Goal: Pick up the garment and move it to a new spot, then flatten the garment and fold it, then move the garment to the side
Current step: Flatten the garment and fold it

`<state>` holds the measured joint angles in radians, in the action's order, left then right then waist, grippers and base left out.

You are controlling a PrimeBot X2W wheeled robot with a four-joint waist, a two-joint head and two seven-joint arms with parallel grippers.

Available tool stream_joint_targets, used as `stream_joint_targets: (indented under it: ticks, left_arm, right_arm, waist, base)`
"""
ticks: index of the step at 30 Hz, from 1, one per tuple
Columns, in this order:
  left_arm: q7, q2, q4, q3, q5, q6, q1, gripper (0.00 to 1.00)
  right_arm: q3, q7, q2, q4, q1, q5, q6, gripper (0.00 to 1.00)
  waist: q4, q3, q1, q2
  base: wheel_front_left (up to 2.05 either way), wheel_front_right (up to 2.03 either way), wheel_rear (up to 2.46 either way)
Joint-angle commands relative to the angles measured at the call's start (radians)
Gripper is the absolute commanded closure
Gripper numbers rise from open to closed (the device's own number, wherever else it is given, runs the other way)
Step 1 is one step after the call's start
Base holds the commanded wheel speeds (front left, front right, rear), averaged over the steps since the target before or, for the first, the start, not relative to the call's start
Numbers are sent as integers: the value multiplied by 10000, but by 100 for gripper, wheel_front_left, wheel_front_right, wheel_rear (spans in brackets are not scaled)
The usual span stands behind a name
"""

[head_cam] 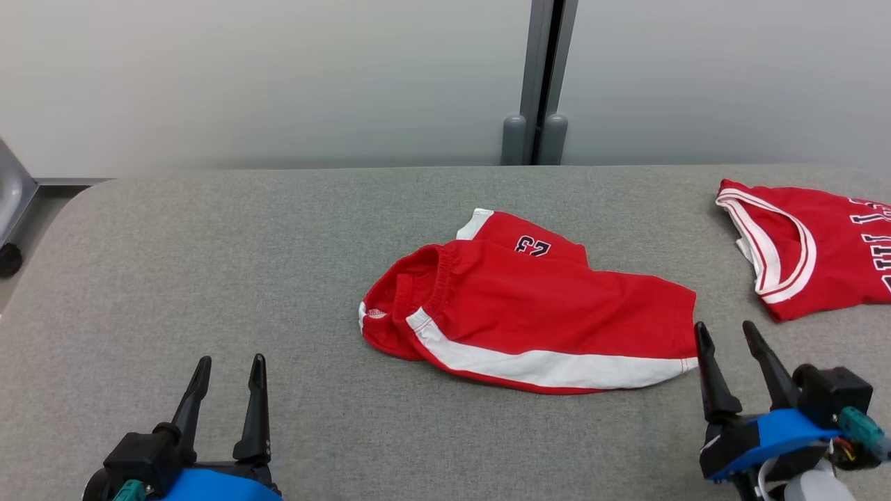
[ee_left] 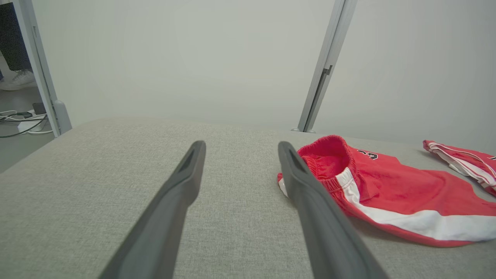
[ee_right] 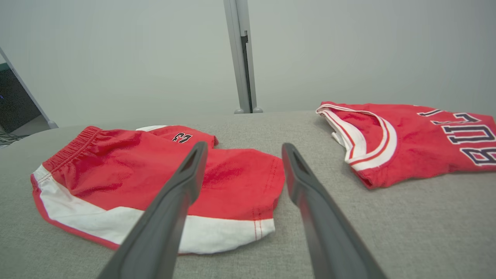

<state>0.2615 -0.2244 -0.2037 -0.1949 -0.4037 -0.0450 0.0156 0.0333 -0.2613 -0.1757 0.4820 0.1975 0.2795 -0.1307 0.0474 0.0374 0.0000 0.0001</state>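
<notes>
Lower left of the head view: the left gripper (head_cam: 232, 359), fingers apart and empty, above a grey padded table (head_cam: 209, 243). Centre: red shorts (head_cam: 529, 313) with a white stripe, lying folded. Lower right: the right gripper (head_cam: 724, 325), fingers apart and empty, just beside the shorts' hem. Right edge: a red jersey (head_cam: 814, 250).

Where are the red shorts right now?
Head view: red shorts lie centre-right on the table, left of the red jersey, close by the right tool.
</notes>
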Motion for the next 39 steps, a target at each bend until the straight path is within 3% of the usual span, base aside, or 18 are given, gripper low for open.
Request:
stream_joint_targets:
  ticks: [1,7,15,39]
  left_arm:
    - [46,-3,25,56,58,-35,43,0]
    - [44,35,-16,114,199,-69,162,0]
    - [45,34,-173,87,251,-118,313,0]
    - [-93,-30,-406,-79,119,64,307,0]
  right_arm:
    - [-163,-31,221,-352,-370,-154,-1,0]
    - [-945,572,963,-2246,-1600,-990,-1,0]
    - [-941,1362,1216,-3432,-2463,-1420,-1,0]
    - [-588,2150,1255,-3725,-2517,-1482,-1,0]
  waist:
    - [-71,-51,0,-1]
    - [-347,-187,0,-1]
    - [-549,-392,0,-1]
    - [-820,-411,0,-1]
  base:
    - [0,0,0]
    - [0,0,0]
    - [0,0,0]
    - [0,0,0]
